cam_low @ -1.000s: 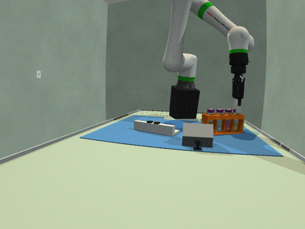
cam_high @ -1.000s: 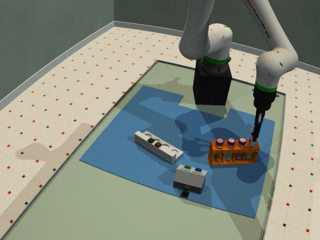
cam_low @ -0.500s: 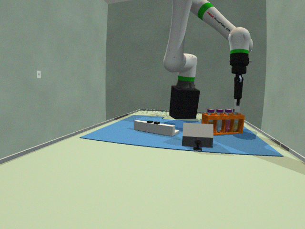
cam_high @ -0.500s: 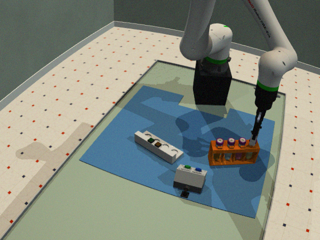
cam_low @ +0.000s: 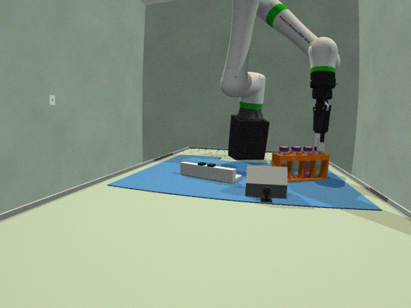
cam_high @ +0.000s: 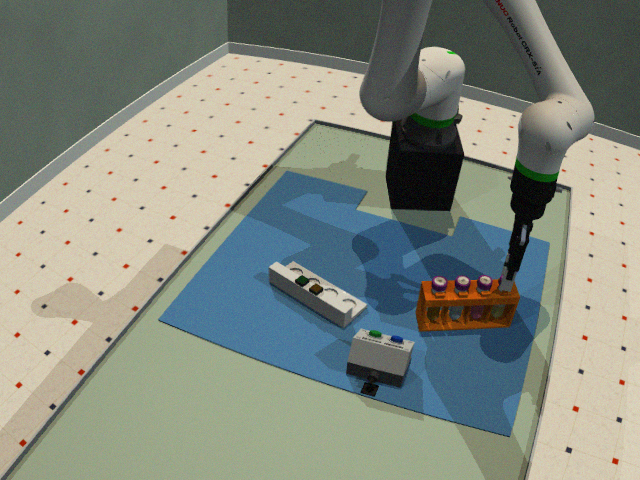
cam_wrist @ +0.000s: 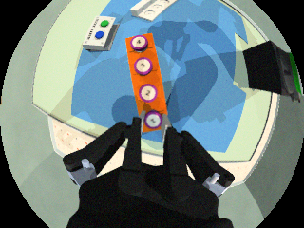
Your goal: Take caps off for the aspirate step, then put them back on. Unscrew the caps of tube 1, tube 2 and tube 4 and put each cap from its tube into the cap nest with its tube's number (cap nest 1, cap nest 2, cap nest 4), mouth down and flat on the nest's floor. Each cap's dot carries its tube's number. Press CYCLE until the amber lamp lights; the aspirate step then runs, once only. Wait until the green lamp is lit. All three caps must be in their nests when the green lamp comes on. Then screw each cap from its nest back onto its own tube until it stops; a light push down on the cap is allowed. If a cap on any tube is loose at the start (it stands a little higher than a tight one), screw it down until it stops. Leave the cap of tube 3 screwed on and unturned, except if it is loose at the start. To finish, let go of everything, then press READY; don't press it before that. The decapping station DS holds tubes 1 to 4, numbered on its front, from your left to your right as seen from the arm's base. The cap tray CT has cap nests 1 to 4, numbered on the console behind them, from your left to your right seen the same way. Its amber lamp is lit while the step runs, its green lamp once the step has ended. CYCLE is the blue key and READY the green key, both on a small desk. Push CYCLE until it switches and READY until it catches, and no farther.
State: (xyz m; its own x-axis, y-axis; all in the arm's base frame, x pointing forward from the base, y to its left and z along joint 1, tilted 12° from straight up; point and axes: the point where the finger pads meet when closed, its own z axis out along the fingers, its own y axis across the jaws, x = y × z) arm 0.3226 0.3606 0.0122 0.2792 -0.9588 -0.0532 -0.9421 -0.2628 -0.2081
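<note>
The orange decapping station (cam_high: 467, 321) (cam_low: 300, 178) (cam_wrist: 135, 83) stands on the blue mat with four purple-capped tubes. My gripper (cam_high: 507, 282) (cam_low: 319, 146) (cam_wrist: 153, 118) points straight down over the end tube nearest the table's right edge in the top view, tube 1. Its fingers are shut on the cap of tube 1 (cam_wrist: 152, 120), which sits on its tube. The other three caps (cam_high: 484, 282) (cam_high: 462, 282) (cam_high: 439, 282) sit on their tubes. The white cap tray (cam_high: 310, 302) (cam_low: 205, 172) (cam_wrist: 152, 6) has empty nests; its lamps (cam_high: 308, 284) look dark.
The small desk (cam_high: 377, 359) (cam_low: 266, 175) (cam_wrist: 101, 41) with the green key (cam_high: 375, 333) and blue key (cam_high: 396, 338) stands in front of the tray and station. The arm's black pedestal (cam_high: 423, 175) is behind them.
</note>
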